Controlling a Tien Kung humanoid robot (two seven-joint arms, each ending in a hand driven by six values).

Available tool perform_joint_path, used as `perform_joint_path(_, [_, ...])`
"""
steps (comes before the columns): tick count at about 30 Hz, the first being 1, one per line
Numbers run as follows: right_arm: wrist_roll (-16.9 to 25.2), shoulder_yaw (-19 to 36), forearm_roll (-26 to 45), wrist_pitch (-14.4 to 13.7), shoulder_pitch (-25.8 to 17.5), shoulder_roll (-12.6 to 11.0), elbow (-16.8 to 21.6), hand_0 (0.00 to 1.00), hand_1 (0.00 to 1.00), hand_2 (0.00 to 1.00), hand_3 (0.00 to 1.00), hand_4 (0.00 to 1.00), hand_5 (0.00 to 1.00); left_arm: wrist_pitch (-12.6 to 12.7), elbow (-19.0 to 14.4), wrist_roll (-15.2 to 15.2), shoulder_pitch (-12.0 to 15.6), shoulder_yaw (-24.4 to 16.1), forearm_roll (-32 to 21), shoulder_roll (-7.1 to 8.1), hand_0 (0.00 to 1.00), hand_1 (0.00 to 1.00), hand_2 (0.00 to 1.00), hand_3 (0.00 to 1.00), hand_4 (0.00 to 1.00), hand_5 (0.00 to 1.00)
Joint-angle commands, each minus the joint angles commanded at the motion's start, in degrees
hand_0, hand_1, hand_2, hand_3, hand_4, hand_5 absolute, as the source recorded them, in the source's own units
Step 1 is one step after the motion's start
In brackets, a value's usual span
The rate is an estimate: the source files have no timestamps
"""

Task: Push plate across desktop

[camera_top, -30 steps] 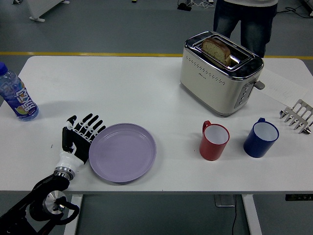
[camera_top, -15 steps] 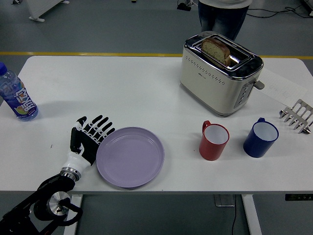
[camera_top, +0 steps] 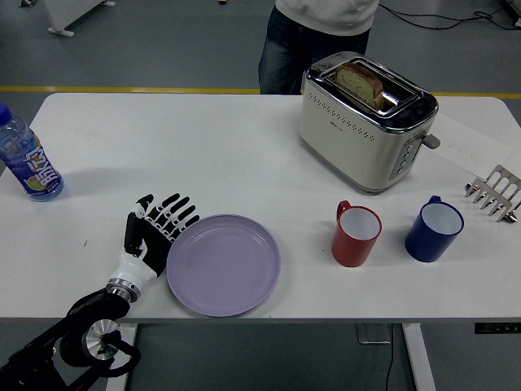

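The left hand (camera_top: 156,228) (fingers spread flat, gripping nothing) has shoved the purple plate (camera_top: 224,264) further right toward the red mug (camera_top: 356,235).

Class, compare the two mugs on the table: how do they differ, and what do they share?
The red mug is red and nearer the purple plate; the blue mug is blue and nearer the table's right end. Both stand upright, are white inside and look empty.
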Motion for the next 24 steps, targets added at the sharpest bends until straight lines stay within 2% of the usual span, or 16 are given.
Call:
perform_joint_path(10, [-0.06,0.02,-0.05,0.01,-0.27,0.00,0.04,0.597,0.587,0.643,0.658,0.174,0.718,0.21,-0.39,0.07,0.91,-2.58,0.79,-0.27,0.684,0.710,0.696,0.582,0.495,0.998])
perform_joint_path(14, [-0.07,-0.01,0.04,-0.03,-0.44,0.00,0.06,0.597,0.587,0.643,0.658,0.174,0.718,0.70,-0.69,0.28,2.11,-7.00,2.13,-0.78,0.684,0.710,0.696,0.582,0.495,0.998])
perform_joint_path(17, [-0.06,0.13,-0.11,-0.02,-0.54,0.00,0.05,0.597,0.586,0.643,0.658,0.174,0.717,0.98,-1.05,0.71,3.51,-12.82,4.03,-1.35,0.684,0.709,0.696,0.582,0.495,0.998])
perform_joint_path(24, [0.09,0.29,-0.27,0.00,-0.68,0.00,0.00,0.597,0.587,0.642,0.659,0.173,0.715,0.55,-2.25,1.76,5.20,-20.68,6.60,-0.87,0.684,0.710,0.696,0.581,0.494,0.998])
